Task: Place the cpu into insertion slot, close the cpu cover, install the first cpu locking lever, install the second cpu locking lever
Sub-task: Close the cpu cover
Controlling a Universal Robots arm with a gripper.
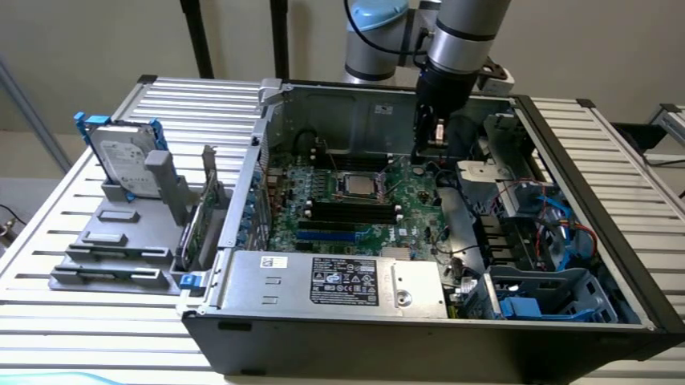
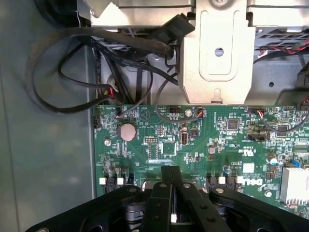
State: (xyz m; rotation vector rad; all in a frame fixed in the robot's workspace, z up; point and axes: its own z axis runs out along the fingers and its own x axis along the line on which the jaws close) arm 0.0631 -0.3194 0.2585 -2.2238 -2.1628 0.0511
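In the exterior view the insertion slot (image 1: 358, 185) sits mid-board on the green circuit board (image 1: 370, 224), ringed by the silver cpu cover (image 1: 340, 188), which lies flat. A pale square shows inside the frame; I cannot tell for certain that it is the cpu. My gripper (image 1: 432, 149) hangs over the board's far end, toward the exterior view's right of the socket and apart from it. In the wrist view its black fingers (image 2: 161, 193) meet at the tips of the gripper (image 2: 170, 170), shut, above green board with a round coin cell (image 2: 127, 131).
The open computer case has a grey power supply (image 1: 332, 281) at the front and black memory slots (image 1: 351, 212) beside the socket. Black cables (image 2: 120, 72) and a metal bracket (image 2: 217, 53) crowd the case wall. A hard drive (image 1: 120, 156) stands on a grey rack outside.
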